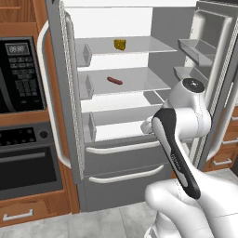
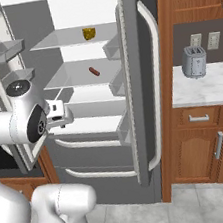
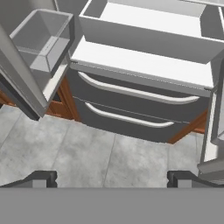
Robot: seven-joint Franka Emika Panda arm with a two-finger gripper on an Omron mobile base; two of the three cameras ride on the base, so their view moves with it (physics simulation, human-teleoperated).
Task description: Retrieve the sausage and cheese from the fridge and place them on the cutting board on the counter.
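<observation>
The fridge [image 1: 118,153] stands open with both doors swung wide. On its top glass shelf sits the yellow cheese [image 1: 120,44] [image 2: 89,33]. One shelf lower lies the dark reddish sausage [image 1: 115,81] [image 2: 94,71]. My gripper [image 3: 111,177] hangs in front of the lower shelves, well below both foods, and points down at the freezer drawers [image 3: 127,109] and the floor. Its fingertips [image 3: 41,177] stand far apart with nothing between them: open. The right base view shows the gripper [image 2: 59,116] at the end of the bent arm. The cutting board is out of view.
A black microwave [image 1: 18,74] and oven [image 1: 28,162] stand left of the fridge. The open fridge doors [image 1: 60,93] [image 2: 140,89] flank the arm, with bins [image 3: 41,39] on them. A toaster [image 2: 193,62] sits on a wall counter [image 2: 216,85] to the right.
</observation>
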